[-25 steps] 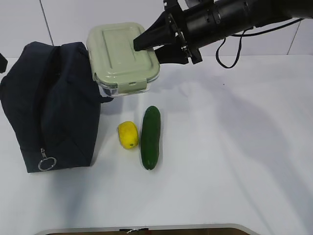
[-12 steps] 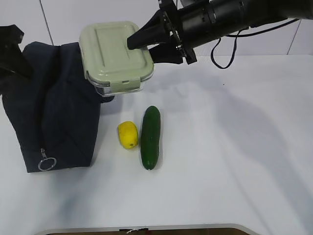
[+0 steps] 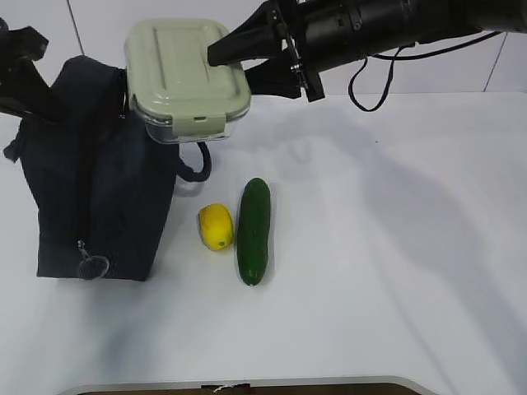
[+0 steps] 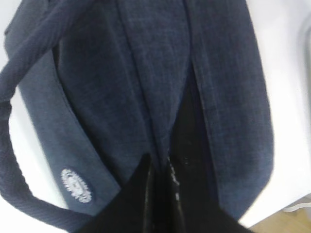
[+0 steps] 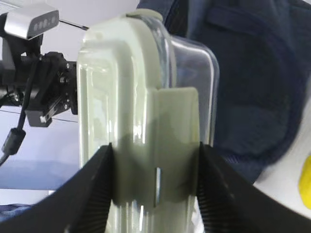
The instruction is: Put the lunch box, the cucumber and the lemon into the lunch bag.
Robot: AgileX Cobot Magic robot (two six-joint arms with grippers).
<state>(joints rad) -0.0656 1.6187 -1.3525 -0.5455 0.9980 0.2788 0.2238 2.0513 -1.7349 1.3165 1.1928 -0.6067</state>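
My right gripper is shut on the lunch box, a clear container with a pale green lid. It holds the box in the air over the right top edge of the dark navy lunch bag. In the right wrist view the fingers clamp the box by its clip side. My left gripper is at the bag's far left top, and in its wrist view it is shut on the bag's fabric beside the open slit. The lemon and the cucumber lie side by side on the table.
The white table stretches to the right of the cucumber. A loop handle hangs from the bag toward the lemon. The zipper ring pull hangs at the bag's near end. A white wall stands behind.
The right gripper has carried the lunch box left and up, over the bag. The left gripper has come in and shut on the bag's top edge.
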